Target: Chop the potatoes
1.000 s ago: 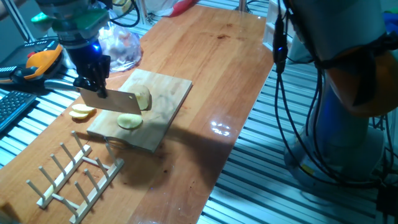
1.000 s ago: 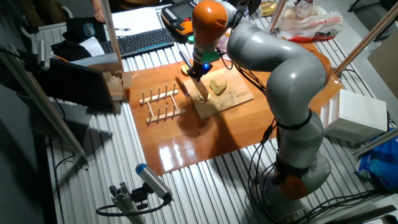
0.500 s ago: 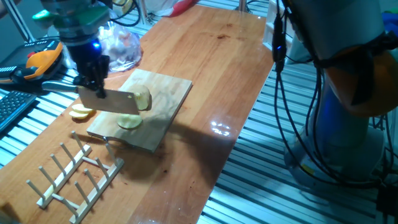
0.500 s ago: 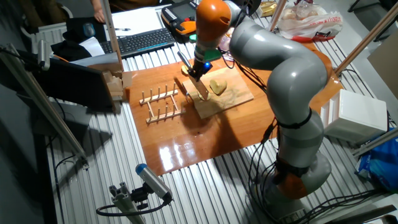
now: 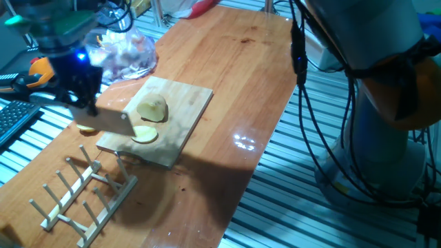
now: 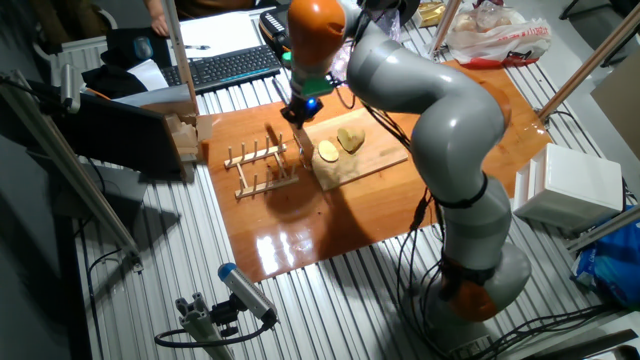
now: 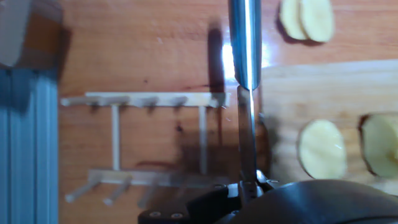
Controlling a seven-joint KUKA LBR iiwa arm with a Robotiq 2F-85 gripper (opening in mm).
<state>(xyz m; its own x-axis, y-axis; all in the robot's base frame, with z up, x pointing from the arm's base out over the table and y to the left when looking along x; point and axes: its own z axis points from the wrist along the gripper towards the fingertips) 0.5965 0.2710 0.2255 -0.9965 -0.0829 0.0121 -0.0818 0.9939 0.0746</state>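
Note:
A pale yellow potato chunk [image 5: 153,109] sits on the wooden cutting board [image 5: 187,109], with one cut slice [image 5: 143,134] in front of it. Two more slices [image 7: 305,18] lie on the table just off the board. My gripper [image 5: 84,102] is shut on a knife [image 5: 110,121] and holds it over the board's left edge, clear of the chunk. In the hand view the knife [image 7: 246,93] shows edge-on along the board's edge [image 7: 292,87], with the slice [image 7: 322,149] and the chunk [image 7: 380,146] to its right. The other fixed view shows the gripper [image 6: 298,122], the chunk [image 6: 350,138] and the slice [image 6: 328,151].
A wooden dish rack [image 5: 83,194] stands on the table next to the board, also in the hand view [image 7: 155,143]. A plastic bag [image 5: 120,52] and an orange tool [image 5: 43,69] lie behind the board. A keyboard [image 6: 225,65] is at the table's end.
My gripper has carried the knife left, off the potato chunk to the board's left edge. The chunk and the slice on the board now show fully.

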